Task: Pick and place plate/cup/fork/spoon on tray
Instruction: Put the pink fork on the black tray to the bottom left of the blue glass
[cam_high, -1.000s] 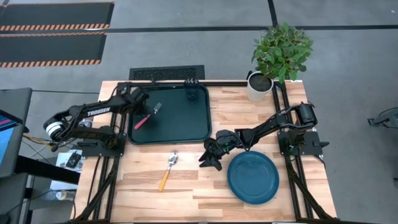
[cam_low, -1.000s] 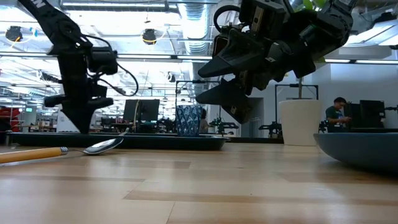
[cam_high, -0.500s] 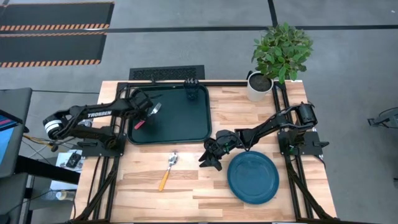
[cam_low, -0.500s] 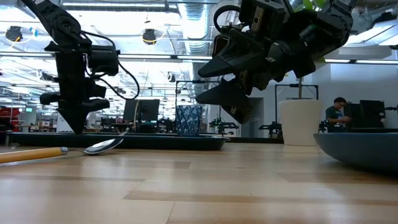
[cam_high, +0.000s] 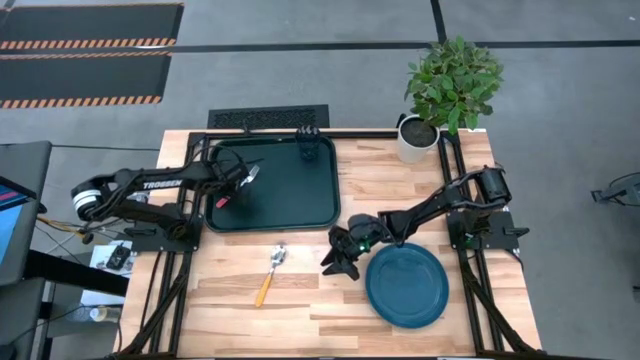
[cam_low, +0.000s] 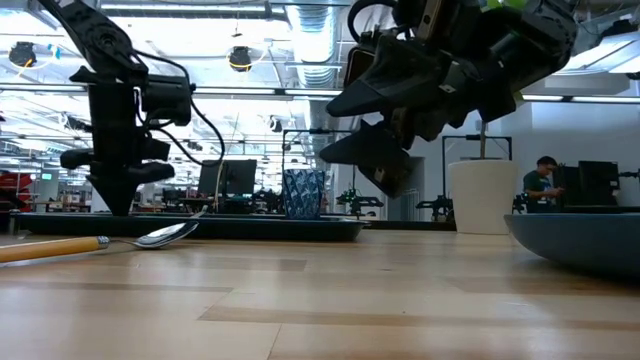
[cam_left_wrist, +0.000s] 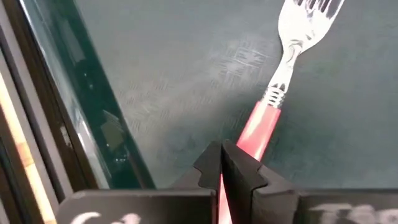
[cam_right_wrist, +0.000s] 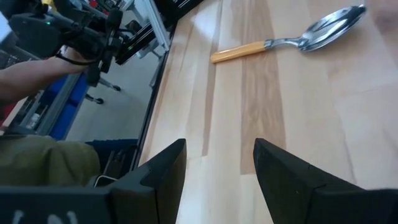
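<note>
Beneath the jaws of the left gripper (cam_left_wrist: 222, 163), which are closed tight, sits the red handle of the fork (cam_left_wrist: 283, 71); the fork's metal tines point away from the jaws and lie over the dark green floor of the tray (cam_left_wrist: 155, 74); the tray's raised rim runs just beside these jaws, and past the rim a strip of the wooden desk (cam_left_wrist: 15, 155) shows. From above, the left gripper (cam_high: 222, 190) is over the left part of the tray (cam_high: 300, 210), with the fork (cam_high: 238, 186) slanting out from under it; the cup (cam_high: 308, 150) stands on the tray near its far right corner, well apart from the jaws.

The right gripper (cam_right_wrist: 217, 165) has its jaws spread wide with nothing between them; it hangs above bare desk (cam_right_wrist: 298, 99); ahead of the jaws the spoon (cam_right_wrist: 292, 42) lies flat on the wood, its orange-yellow handle toward the desk edge. From above, the right gripper (cam_high: 343, 255) is just beside the left rim of the plate (cam_high: 407, 285), which rests on the desk; the spoon (cam_high: 271, 272) lies near, on the other side of the jaws; a white pot with a green plant (cam_high: 445, 90) stands at the far right corner, well apart.
</note>
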